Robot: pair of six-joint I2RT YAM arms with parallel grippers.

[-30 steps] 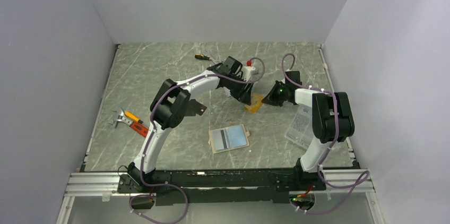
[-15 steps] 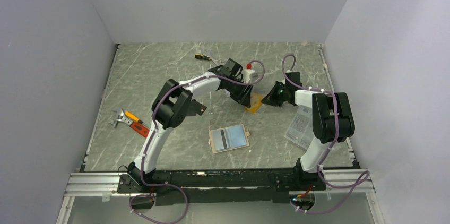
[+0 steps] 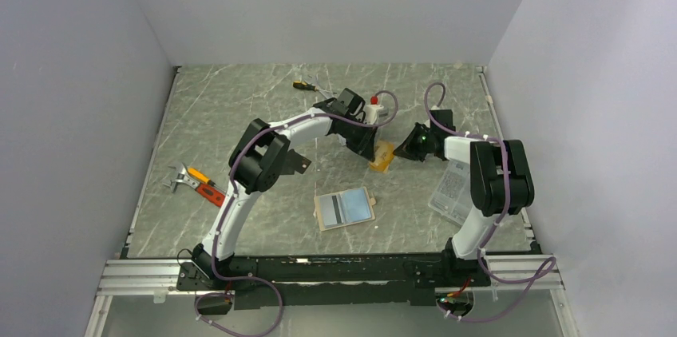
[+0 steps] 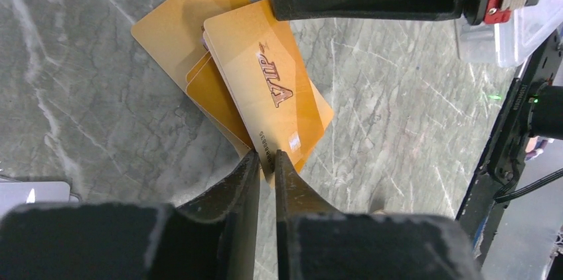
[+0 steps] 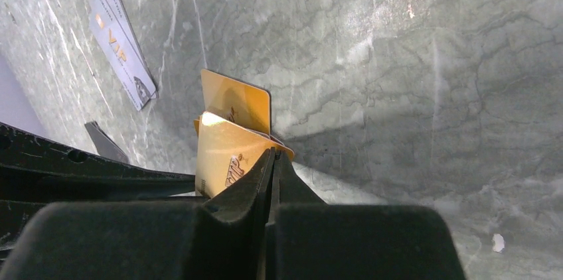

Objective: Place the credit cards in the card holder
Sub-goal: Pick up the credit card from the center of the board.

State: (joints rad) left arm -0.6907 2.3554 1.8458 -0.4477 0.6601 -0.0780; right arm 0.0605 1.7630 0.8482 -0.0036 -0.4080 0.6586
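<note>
Several orange credit cards (image 4: 174, 34) lie stacked on the marble table (image 3: 239, 113). The top one, marked VIP (image 4: 265, 74), is raised off the pile. My left gripper (image 4: 265, 160) is shut on its near edge, and my right gripper (image 5: 273, 154) is shut on its opposite corner (image 5: 222, 150). In the top view both grippers meet over the orange pile (image 3: 382, 156), the left gripper (image 3: 370, 148) on its left and the right gripper (image 3: 397, 153) on its right. A silver-grey card (image 5: 123, 48) lies apart. The tan card holder (image 3: 345, 208) lies open nearer the arm bases.
A clear plastic box (image 3: 452, 188) sits by the right arm. A white part of the left arm with a red tip shows just behind the grippers. A screwdriver (image 3: 302, 85) lies at the back, and orange-handled tools (image 3: 195, 181) lie at the left.
My left gripper's jaws have closed in onto the edge of the raised orange card. The right gripper has stayed shut on the card, and the arms have barely moved.
</note>
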